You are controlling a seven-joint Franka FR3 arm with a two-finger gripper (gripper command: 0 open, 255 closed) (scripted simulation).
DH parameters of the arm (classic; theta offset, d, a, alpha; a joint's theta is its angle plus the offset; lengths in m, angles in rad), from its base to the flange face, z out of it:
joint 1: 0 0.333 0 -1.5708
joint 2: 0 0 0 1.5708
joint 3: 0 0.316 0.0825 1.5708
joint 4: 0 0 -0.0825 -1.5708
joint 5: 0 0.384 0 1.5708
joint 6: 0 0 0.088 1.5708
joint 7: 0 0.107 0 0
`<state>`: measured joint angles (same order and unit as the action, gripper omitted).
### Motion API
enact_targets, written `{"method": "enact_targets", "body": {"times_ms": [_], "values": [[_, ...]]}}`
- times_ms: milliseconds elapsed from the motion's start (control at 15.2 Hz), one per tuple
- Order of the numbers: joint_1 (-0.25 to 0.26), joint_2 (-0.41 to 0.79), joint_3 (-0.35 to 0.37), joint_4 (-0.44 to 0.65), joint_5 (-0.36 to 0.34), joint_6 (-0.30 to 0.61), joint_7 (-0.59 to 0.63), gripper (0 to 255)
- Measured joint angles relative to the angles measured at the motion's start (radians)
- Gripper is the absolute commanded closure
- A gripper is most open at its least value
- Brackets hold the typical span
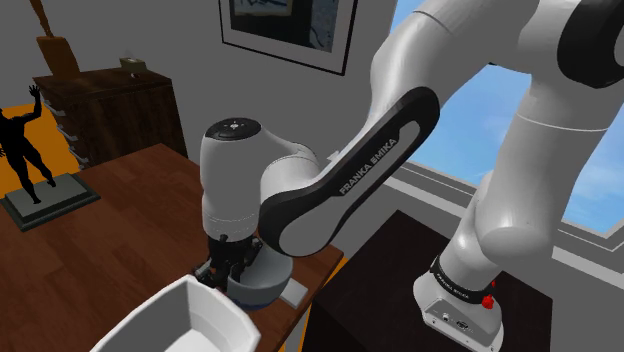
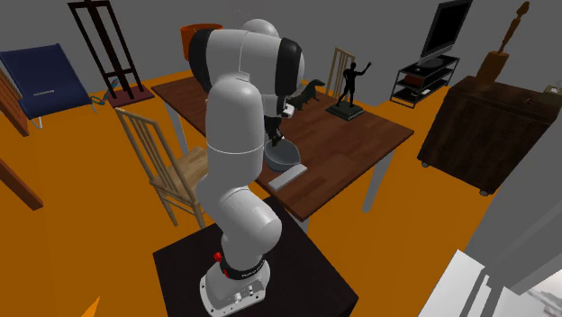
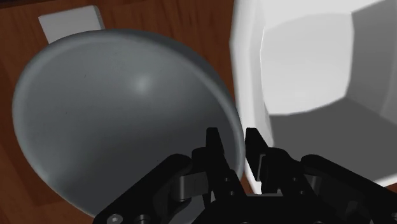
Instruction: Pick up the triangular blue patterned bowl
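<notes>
A round grey bowl point(image 3: 114, 108) with a bluish underside point(image 1: 262, 285) rests on the brown wooden table point(image 1: 120, 220) near its edge, also seen in the second exterior view point(image 2: 286, 158). My gripper point(image 3: 234, 149) points down at the bowl's rim on the side facing a white angular bowl point(image 3: 312, 70). One finger is inside the grey bowl and the other outside, and they are still open with the rim between them. The white angular bowl point(image 1: 195, 320) stands right beside the grey one, almost touching it.
A flat pale card point(image 3: 70, 22) lies beside the grey bowl at the table's edge point(image 2: 284, 176). A black statue point(image 1: 25, 140) and a dark animal figure point(image 2: 309, 93) stand at the far end. A wooden chair point(image 2: 162, 162) stands alongside the table, with a dark dresser point(image 1: 110, 110) beyond it.
</notes>
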<state>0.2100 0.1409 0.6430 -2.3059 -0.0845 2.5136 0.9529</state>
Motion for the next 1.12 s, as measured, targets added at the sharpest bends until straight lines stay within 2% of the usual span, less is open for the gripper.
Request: {"method": "enact_targets", "body": {"times_ms": [132,1122], "values": [[0.002,0.004,-0.001,0.005,-0.003,-0.006,0.004,255],[-0.02,-0.143,0.02,0.068,0.133,-0.192,-0.087,255]]}}
